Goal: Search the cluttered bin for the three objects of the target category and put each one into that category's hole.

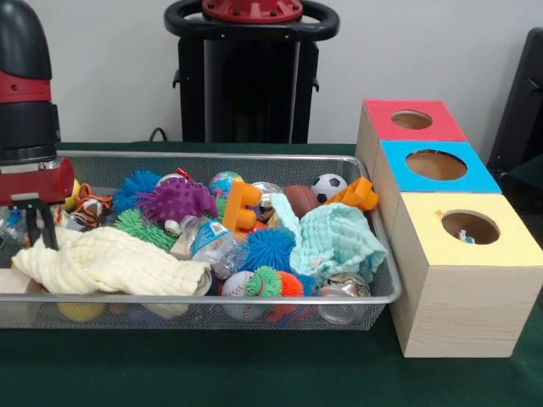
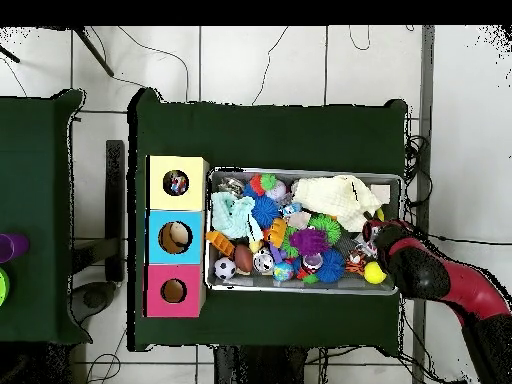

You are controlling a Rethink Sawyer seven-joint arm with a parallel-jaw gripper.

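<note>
A wire mesh bin (image 1: 373,292) (image 2: 305,291) is packed with toys. Among them are a purple spiky ball (image 1: 176,200) (image 2: 309,241), a blue spiky ball (image 1: 268,248), a small soccer ball (image 1: 328,186) (image 2: 226,268), a baseball (image 1: 237,284), orange blocks (image 1: 240,206), a yellow cloth (image 1: 110,264) (image 2: 335,196) and a mint cloth (image 1: 338,240) (image 2: 232,214). My gripper (image 1: 41,231) (image 2: 374,237) is closed at the bin's end, on the yellow cloth's edge and beside a tiger toy (image 1: 87,206). It holds the yellow cloth.
Three wooden boxes with round holes stand in a row beside the bin: a red-topped box (image 1: 412,120) (image 2: 174,291), a blue-topped box (image 1: 436,165) (image 2: 175,237) and a yellow-topped box (image 1: 469,227) (image 2: 177,183). Small items show inside the yellow and blue holes.
</note>
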